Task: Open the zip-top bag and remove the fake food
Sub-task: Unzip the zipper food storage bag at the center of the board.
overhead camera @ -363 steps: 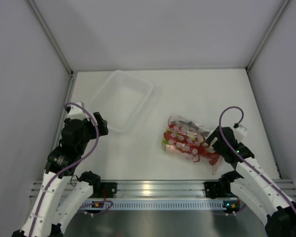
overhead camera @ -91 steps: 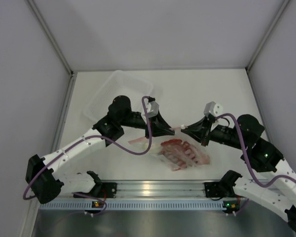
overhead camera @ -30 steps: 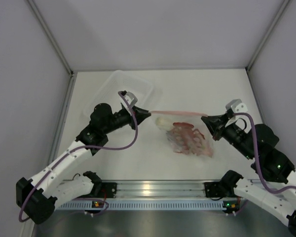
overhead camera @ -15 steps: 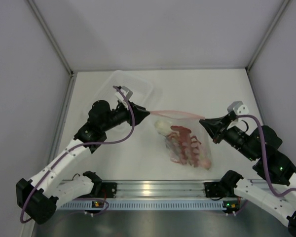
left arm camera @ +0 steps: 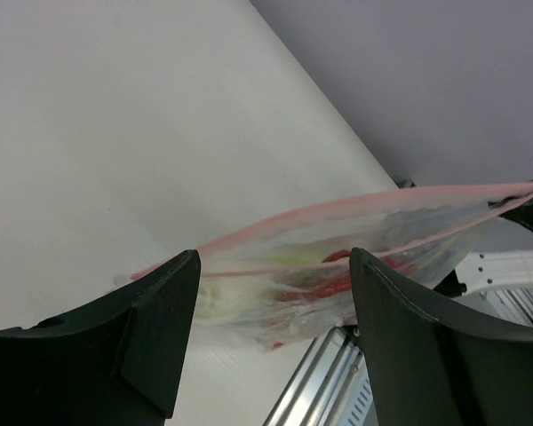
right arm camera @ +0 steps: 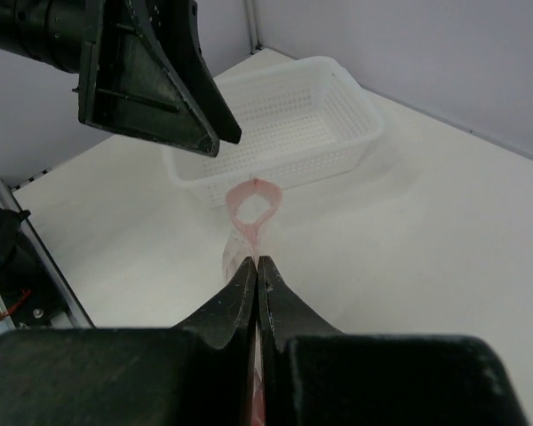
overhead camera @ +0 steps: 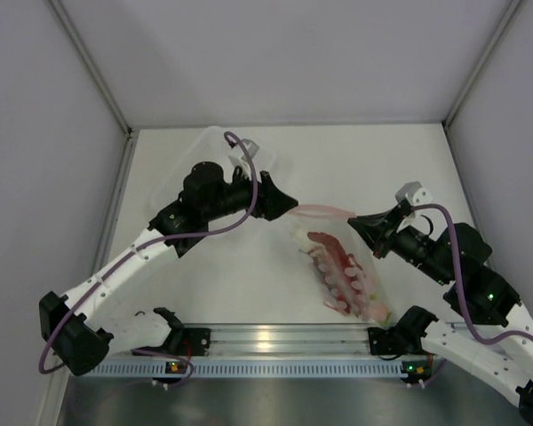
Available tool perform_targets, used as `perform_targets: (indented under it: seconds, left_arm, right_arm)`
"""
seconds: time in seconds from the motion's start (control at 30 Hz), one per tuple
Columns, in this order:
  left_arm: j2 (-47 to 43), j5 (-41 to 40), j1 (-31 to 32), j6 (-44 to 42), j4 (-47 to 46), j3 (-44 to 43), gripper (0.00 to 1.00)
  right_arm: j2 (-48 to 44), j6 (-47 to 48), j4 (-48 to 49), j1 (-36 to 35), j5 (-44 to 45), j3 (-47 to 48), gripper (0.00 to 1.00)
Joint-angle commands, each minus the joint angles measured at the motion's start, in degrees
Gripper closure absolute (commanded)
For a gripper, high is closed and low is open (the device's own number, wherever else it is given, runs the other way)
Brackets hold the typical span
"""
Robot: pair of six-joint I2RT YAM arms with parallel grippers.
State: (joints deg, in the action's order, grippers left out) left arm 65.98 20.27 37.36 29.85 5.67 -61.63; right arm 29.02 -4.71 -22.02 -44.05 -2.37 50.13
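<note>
Pink along its zip strip [overhead camera: 324, 211], the bag [overhead camera: 360, 297] hung from the right gripper [right arm camera: 256, 264], whose jaws were pinched shut on one end of the strip. The left gripper [left arm camera: 274, 262] had its jaws wide apart, the bag's other end just beyond them, seemingly ungripped. Hanging so, the toy food [overhead camera: 336, 262] sagged below the right jaws, likely keeping the mouth uppermost. The right wrist view showed that mouth gaping as a small loop, a white tray [right arm camera: 284, 124] behind it
</note>
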Motion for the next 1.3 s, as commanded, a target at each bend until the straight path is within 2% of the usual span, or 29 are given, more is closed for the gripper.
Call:
perform_targets:
  seconds: [0.0,0.07,0.13,0.27,0.33,0.47,0.57,0.7,0.97,1.0,1.03,1.07,1.2,1.27]
  left_arm:
    - [0.12,-2.51,3.06,0.56,4.17,-2.53,0.27]
    - [-0.67,-4.8,3.07,5.03,4.79,-2.18,0.3]
    - [-1.64,-5.85,3.07,8.54,4.79,-1.66,0.25]
    - [-1.2,-8.31,3.15,18.37,4.87,-0.78,0.26]
    - [-0.15,-8.67,3.15,22.43,4.79,-0.17,0.22]
    - [2.05,-7.08,3.76,32.1,4.7,0.72,0.22]
    - [2.4,-8.4,5.96,35.53,4.7,0.45,0.25]
    - [3.54,-9.29,8.6,36.86,4.79,-0.43,0.32]
    - [4.16,-9.46,10.71,37.57,4.79,1.33,0.35]
    - [4.25,-9.55,10.71,37.65,4.79,1.51,0.37]
    - [4.42,-9.81,10.71,37.39,4.79,1.51,0.51]
    - [4.69,-9.64,10.71,37.39,4.79,1.6,0.55]
    - [5.22,-9.81,10.71,37.39,4.79,2.21,0.57]
    - [5.13,-10.07,10.71,37.3,4.79,2.74,0.62]
  right_arm:
    - [0.25,-0.04,8.13,0.46,-0.71,0.24,1.0]
    - [0.25,-0.21,8.66,0.46,0.35,-0.12,1.0]
    - [0.43,0.14,8.31,0.55,0.44,-0.21,1.0]
    - [1.13,0.67,7.61,0.46,0.09,0.06,1.0]
    - [1.13,0.67,7.69,0.46,-0.52,-0.12,1.0]
    - [1.22,0.75,8.4,0.46,-0.7,-0.73,1.0]
    - [1.92,1.19,8.57,0.46,-0.88,-0.74,1.0]
    - [2.89,1.46,9.45,0.46,-0.97,-0.91,1.0]
    - [3.15,1.63,10.16,0.55,-0.53,-1.44,1.0]
    - [3.07,1.63,10.16,0.46,-0.88,-1.44,1.0]
    - [2.8,1.63,10.24,0.46,-0.88,-1.44,1.0]
    - [2.63,1.63,10.16,0.55,-0.79,-1.44,1.0]
    - [2.01,1.81,9.8,0.46,-0.35,-1.44,1.0]
    - [1.84,1.9,9.72,0.46,-0.44,-1.61,1.0]
